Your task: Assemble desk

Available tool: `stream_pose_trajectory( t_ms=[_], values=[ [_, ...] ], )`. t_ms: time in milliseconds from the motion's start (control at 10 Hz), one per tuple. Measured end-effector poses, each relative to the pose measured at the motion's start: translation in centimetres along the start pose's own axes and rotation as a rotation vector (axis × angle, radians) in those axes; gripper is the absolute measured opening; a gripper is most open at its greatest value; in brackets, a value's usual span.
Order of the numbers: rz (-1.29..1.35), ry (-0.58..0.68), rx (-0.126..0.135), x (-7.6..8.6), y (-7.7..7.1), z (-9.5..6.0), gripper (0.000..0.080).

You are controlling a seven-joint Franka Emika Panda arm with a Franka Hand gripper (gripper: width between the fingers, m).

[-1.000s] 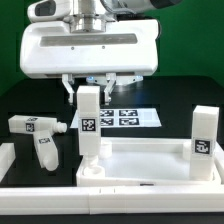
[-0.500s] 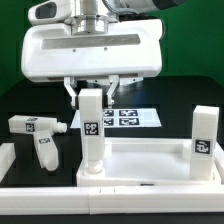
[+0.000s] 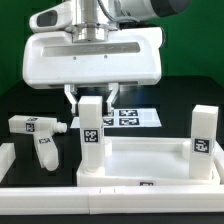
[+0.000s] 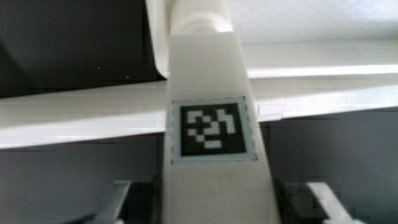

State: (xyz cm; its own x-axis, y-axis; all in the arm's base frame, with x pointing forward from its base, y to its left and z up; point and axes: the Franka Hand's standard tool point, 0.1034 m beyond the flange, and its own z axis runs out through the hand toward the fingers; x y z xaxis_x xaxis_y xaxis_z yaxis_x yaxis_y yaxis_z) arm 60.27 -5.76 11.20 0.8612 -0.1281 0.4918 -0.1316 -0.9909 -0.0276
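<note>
From the exterior view I see the tool (image 3: 91, 101) clamped on the top of a leg (image 3: 90, 140) that stands upright, long axis vertical, at the tabletop's (image 3: 150, 158) corner on that view's left, whereas the wrist view shows that leg up close with its tag (image 4: 212, 132).
</note>
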Motion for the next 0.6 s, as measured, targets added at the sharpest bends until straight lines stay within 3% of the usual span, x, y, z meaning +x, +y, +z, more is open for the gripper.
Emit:
stream_pose_trajectory(
  t_ms=[500,600],
  values=[
    [0.003,0.023,-0.012,0.11,-0.02,0.09,0.0285],
    [0.003,0.022,-0.013,0.1,0.0,0.1,0.0437]
  ],
)
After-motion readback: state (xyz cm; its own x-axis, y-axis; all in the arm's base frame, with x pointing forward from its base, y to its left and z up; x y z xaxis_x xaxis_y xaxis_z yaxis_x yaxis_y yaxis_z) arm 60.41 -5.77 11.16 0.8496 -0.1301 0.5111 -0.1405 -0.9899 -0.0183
